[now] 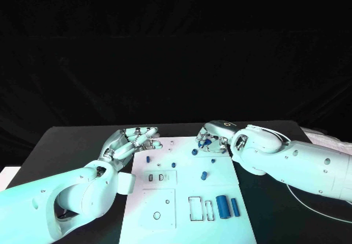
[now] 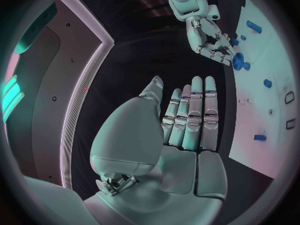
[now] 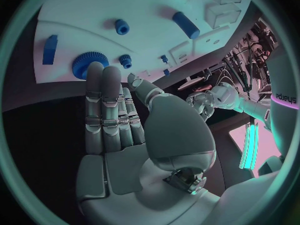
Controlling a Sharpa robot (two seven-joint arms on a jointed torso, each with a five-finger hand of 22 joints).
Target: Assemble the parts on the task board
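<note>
A: Starting from left. What is the left hand (image 1: 134, 140) doing?

B: It is hovering at the far left corner of the task board (image 1: 191, 203), fingers straight and a bit apart, holding nothing. In the left wrist view the palm (image 2: 187, 135) is hanging over the black tabletop (image 1: 66, 147), just beside the board edge.

A: And the parts?

B: Small blue pegs (image 1: 161, 164) are standing in the board's left-middle area. Two long blue cylinders (image 1: 222, 206) are lying near the front right.

A: Right hand (image 1: 212, 138)?

B: It is reaching over the far edge. Fingertips (image 3: 100, 75) are touching a blue gear (image 3: 84, 65), fingers straight and together; I cannot tell if it is gripping. A smaller gear (image 3: 125, 61) is sitting just beside.
</note>
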